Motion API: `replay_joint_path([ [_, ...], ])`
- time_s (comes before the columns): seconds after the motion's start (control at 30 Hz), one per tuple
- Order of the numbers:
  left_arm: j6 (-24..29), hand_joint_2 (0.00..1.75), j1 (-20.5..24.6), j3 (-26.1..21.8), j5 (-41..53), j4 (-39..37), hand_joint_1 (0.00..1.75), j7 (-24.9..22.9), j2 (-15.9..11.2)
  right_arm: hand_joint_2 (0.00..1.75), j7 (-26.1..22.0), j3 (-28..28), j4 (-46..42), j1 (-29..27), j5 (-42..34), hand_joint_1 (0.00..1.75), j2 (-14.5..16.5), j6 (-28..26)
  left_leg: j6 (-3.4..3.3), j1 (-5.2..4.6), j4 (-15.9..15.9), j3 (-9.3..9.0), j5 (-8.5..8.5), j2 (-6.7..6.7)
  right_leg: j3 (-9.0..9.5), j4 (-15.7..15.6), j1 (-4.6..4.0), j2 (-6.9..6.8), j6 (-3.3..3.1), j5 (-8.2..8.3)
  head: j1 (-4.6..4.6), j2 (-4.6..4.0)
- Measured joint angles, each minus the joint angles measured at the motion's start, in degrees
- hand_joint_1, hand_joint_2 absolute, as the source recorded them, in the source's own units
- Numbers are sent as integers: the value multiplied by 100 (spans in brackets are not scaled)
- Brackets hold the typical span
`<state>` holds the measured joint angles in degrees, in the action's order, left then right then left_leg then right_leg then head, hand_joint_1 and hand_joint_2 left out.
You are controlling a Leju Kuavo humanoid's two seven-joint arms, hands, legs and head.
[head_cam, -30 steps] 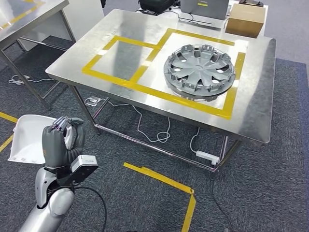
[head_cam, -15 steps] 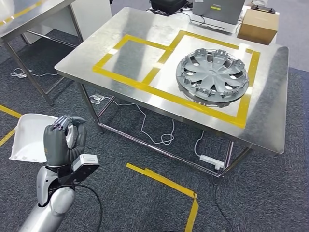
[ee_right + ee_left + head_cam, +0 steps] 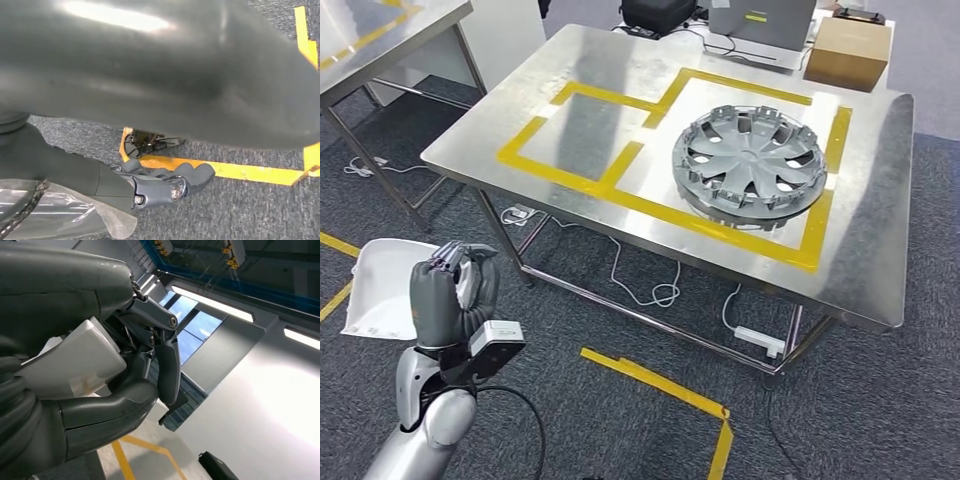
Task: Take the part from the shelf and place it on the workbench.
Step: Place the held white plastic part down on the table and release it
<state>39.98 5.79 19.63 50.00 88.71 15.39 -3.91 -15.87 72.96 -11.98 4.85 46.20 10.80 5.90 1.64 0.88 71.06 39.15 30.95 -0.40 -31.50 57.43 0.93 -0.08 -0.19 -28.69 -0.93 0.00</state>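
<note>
Left hand: I am seeing my left hand sitting at the lower left of the head view, raised on its silver arm, fingers curled around a white part; the left wrist view is showing that white part pressed between the thumb and the darker fingers.
White part: it is hanging over the dark carpet at the left edge of the head frame, well apart from the workbench.
Workbench: the steel top is filling the upper middle of the head view, with yellow tape marking two rectangles on it.
Hubcap: a silver hubcap is lying inside the right-hand taped rectangle.
Right hand: in the right wrist view my right hand is hanging over grey carpet and yellow floor tape, fingers lying close together and fairly straight; I cannot tell whether it is gripping anything.
Background: a cardboard box is sitting at the far right corner of the bench.
</note>
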Motion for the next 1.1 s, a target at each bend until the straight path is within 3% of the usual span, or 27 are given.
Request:
replay_joint_path([
  [0.07,-1,175,3,1,0,-2,175,-1,-3,0,-1,0,0,2,-1,0,-1,-1,-7,5,-734,-282,-412,23,72,13,-2,7,57,-79,-4,0],
  [0.1,-1,175,7,3,0,-3,175,-1,-2,0,-1,0,0,9,0,0,-1,-1,-34,-2,-988,-382,-482,31,82,21,-10,8,91,-110,-7,0],
  [0.27,1,175,3,-1,1,-3,175,-3,-5,0,0,0,0,15,1,0,-2,0,-246,-15,-1193,-477,-385,15,31,132,-15,-12,238,-250,42,0],
  [0.33,1,175,9,-2,2,-1,175,-3,2,0,-2,-1,0,21,1,0,-2,0,-320,-11,-1209,-530,-351,18,-286,716,-11,-7,268,-509,75,0],
  [0.4,1,175,7,-1,2,-1,175,-3,6,0,-2,-2,0,14,1,0,-2,0,-362,-31,-1208,-568,-303,17,-777,1515,-12,-5,277,-753,91,0],
  [0.43,0,175,4,-1,1,-1,175,-3,6,0,-1,-1,0,7,1,0,-2,0,-372,-43,-1207,-597,-275,11,-948,1726,-15,-4,271,-741,90,0],
  [0.47,0,175,2,-1,1,-1,175,-3,6,0,-1,-1,0,1,1,0,-2,-1,-374,-54,-1207,-638,-243,1,-1006,1706,-19,-4,254,-602,91,0],
  [0.53,0,175,-1,-1,1,-1,175,-3,8,0,-1,0,0,-2,1,0,-2,-1,-365,-71,-1208,-749,-164,-16,-808,1058,-39,0,187,-82,92,0],
  [0.6,0,175,4,-1,1,-3,175,-3,9,0,-2,-1,0,3,1,0,-13,-1,-329,-86,-1207,-820,-95,-22,-507,412,-75,5,110,210,79,0],
  [0.7,-2,175,8,2,1,-4,175,-3,9,0,0,-2,0,9,1,0,-22,-1,-238,-83,-1229,-831,-66,-24,-347,146,-103,16,53,149,79,0],
  [0.8,4,175,25,3,1,1,175,-3,6,0,-2,0,0,0,0,0,-15,-1,-143,-85,-1030,-798,97,-14,-200,8,-43,11,-1,127,56,0],
  [0.9,7,175,15,2,0,-1,175,-3,1,0,-1,0,0,10,1,0,-13,0,-62,-37,8,-235,490,-4,-88,-28,-26,4,-46,64,26,0],
  [0.93,7,175,2,3,-1,-2,175,-3,1,0,0,0,0,7,0,0,-13,0,-41,-22,259,-67,514,-3,-56,-27,-25,6,-47,37,25,0],
  [0.97,7,175,-8,3,-1,-3,175,-3,1,0,0,0,0,2,0,0,-13,0,-27,-10,312,10,421,-2,-18,-26,-24,10,-43,9,26,0],
  [1.0,7,175,-12,3,0,-3,175,-3,0,0,0,0,0,-2,0,0,-13,0,-21,1,122,-28,203,1,29,-25,-23,15,-34,-21,24,0],
  [1.07,1,175,-9,1,0,-5,175,-3,-3,0,21,0,0,-2,3,0,-12,-8,-25,9,-588,-280,-289,12,120,-24,-28,24,10,-94,25,0],
  [1.1,-16,175,-1,2,2,-6,175,-4,-5,0,82,0,0,5,8,0,-12,-35,-43,3,-912,-410,-409,18,145,-15,-36,28,43,-132,22,0],
])
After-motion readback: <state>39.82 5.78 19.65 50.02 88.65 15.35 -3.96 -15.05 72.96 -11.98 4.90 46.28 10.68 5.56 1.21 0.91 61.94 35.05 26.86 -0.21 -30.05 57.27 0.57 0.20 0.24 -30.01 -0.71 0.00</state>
